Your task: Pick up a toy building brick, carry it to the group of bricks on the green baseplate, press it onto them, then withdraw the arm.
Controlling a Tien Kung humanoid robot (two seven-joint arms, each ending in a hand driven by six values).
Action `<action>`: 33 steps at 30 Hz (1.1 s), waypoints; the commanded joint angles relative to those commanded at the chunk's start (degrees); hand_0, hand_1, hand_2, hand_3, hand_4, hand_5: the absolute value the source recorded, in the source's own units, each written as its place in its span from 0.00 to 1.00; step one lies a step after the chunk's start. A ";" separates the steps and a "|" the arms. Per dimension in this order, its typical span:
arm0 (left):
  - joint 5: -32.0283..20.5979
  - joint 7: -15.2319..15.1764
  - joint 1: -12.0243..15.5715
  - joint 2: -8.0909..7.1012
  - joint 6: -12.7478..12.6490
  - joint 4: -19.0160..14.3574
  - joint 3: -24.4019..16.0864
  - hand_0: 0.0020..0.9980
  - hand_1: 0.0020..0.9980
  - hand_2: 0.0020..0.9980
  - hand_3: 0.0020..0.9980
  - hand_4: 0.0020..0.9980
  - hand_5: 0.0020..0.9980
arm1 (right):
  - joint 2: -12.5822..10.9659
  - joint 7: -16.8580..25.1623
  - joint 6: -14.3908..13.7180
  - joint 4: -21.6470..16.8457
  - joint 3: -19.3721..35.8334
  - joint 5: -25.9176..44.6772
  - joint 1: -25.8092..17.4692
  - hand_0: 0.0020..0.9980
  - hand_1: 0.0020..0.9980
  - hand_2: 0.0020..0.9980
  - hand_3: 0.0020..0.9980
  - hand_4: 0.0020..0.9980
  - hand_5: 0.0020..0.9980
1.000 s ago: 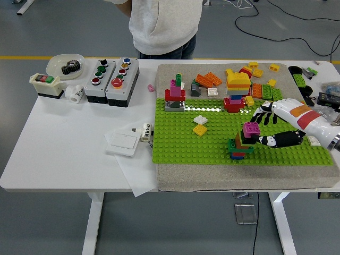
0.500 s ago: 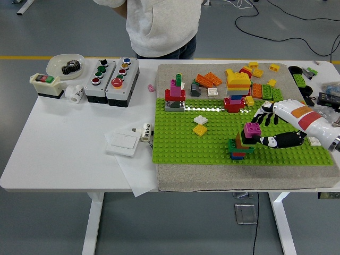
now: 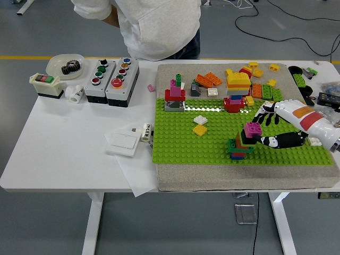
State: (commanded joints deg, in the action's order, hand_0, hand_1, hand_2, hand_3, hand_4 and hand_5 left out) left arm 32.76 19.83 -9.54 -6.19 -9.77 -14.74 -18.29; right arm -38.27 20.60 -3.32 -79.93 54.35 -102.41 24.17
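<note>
A magenta brick point(image 3: 252, 128) tops a small stack of orange, green, red and blue bricks point(image 3: 240, 146) on the green baseplate point(image 3: 180, 143). My right hand point(image 3: 264, 127) hovers just right of the stack. Its white fingers point(image 3: 264, 113) are spread above and behind the brick, and the black thumb point(image 3: 276, 141) points at the stack's right side. The hand grasps the magenta brick. My left arm is out of view.
On the plate stand a yellow-topped tower point(image 3: 237, 90), a pink and red stack point(image 3: 175, 95) and a yellow and a white brick point(image 3: 200, 126). Loose bricks point(image 3: 210, 79) lie behind. Button boxes point(image 3: 111, 74) and a white switch plate point(image 3: 123, 142) sit left. A person point(image 3: 154, 26) stands at the far side.
My right hand has stayed where it was, beside the stack. The person at the far side has leaned toward the left.
</note>
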 joint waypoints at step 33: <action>-0.11 -0.10 -0.28 0.07 0.09 -0.05 0.14 0.50 0.57 0.65 0.60 0.64 0.72 | 1.08 0.52 -0.50 0.82 -0.36 -0.40 0.04 0.35 0.43 0.50 0.52 0.79 0.37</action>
State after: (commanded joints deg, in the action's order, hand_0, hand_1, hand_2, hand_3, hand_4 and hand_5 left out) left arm 32.66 19.73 -9.81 -6.12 -9.68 -14.79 -18.16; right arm -37.19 21.12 -3.83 -79.11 53.99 -102.81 24.21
